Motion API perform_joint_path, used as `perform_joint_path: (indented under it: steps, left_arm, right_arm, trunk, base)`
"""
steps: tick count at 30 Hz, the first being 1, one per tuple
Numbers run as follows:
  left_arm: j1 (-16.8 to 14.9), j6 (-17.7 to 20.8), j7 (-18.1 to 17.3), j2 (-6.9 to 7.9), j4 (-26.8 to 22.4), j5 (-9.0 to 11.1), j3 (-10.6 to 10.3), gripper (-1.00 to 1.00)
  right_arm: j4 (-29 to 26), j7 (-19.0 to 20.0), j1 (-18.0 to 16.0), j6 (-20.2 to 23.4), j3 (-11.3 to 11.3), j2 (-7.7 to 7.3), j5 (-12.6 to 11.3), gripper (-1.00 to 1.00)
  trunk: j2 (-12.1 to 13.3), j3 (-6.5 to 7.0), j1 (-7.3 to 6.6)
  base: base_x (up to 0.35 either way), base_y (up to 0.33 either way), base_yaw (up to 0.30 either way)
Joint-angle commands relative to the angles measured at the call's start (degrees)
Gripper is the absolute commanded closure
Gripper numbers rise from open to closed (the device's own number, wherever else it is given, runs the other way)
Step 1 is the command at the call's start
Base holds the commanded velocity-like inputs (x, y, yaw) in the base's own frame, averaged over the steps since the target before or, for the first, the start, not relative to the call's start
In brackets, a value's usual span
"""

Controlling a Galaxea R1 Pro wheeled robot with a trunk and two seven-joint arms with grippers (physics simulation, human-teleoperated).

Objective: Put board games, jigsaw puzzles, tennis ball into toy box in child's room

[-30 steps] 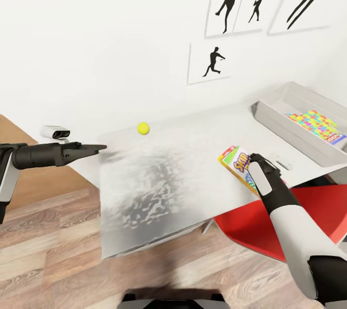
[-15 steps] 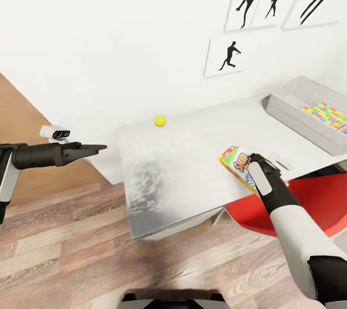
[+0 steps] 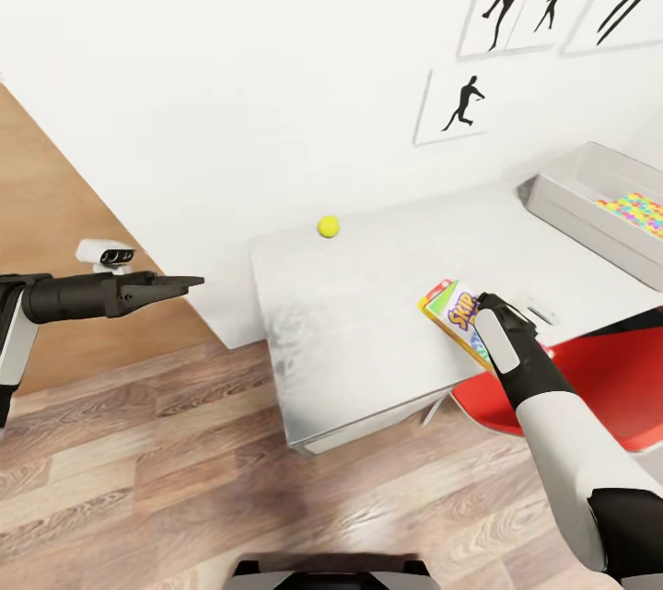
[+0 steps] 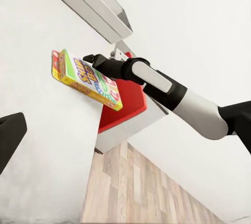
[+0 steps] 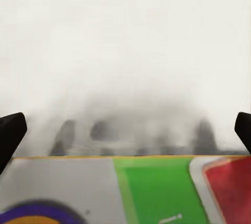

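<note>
Reaching forward from the lower right, the right arm bends at the elbow with its white forearm rising toward the near edge of the desk point(image 3: 368, 286), and the right tool point(image 3: 482, 306) is closed on one Skip-Bo box point(image 3: 453, 314), held tilted above the desk's near right part; from the left wrist camera the same box point(image 4: 86, 79) hangs clear of the white top, pinched at one end, and in the right wrist view its green, red and grey face point(image 5: 151, 190) lies between the two dark fingertips point(image 5: 10, 135). The left arm stretches level from the far left, out over the wood floor point(image 3: 138, 470) and short of the desk's left end, with the left tool point(image 3: 189, 281) drawn to a narrow point, its fingers looking pressed together and holding nothing. One yellow-green ball point(image 3: 328, 226) sits on the desk near its far left corner, close to the wall, well apart from the box. One grey tray point(image 3: 575, 213) stands at the desk's far right end, cut off by the picture's edge, and one patch of multicolour puzzle pattern point(image 3: 637, 212) lies inside it; whether that is one puzzle or two I cannot tell. One red chair seat point(image 3: 608, 387) shows under the desk's near right side, beside the right forearm. Four framed black silhouette pictures point(image 3: 460, 105) can be counted on the white wall above the desk, with edges of more at the top.
</note>
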Motion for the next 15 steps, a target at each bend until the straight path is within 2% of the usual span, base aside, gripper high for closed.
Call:
perform_joint_path:
  steps: [1,15]
  left_arm:
    - [-0.1,0.6,-0.2,0.01,0.0,0.0,0.0,-1.0]
    - [0.0,0.6,-0.2,0.01,0.0,0.0,0.0,-1.0]
  right_arm:
    - [0.1,-0.3,0.0,0.3,0.2,-0.01,-1.5,-1.0]
    - [0.1,-0.3,0.2,0.3,0.2,-0.01,-1.5,-1.0]
  trunk:
    - [-0.1,-0.09,0.05]
    - [-0.1,-0.09,0.05]
  base:
    - [0.0,0.209,0.0]
    - [-0.043,0.19,0.0]
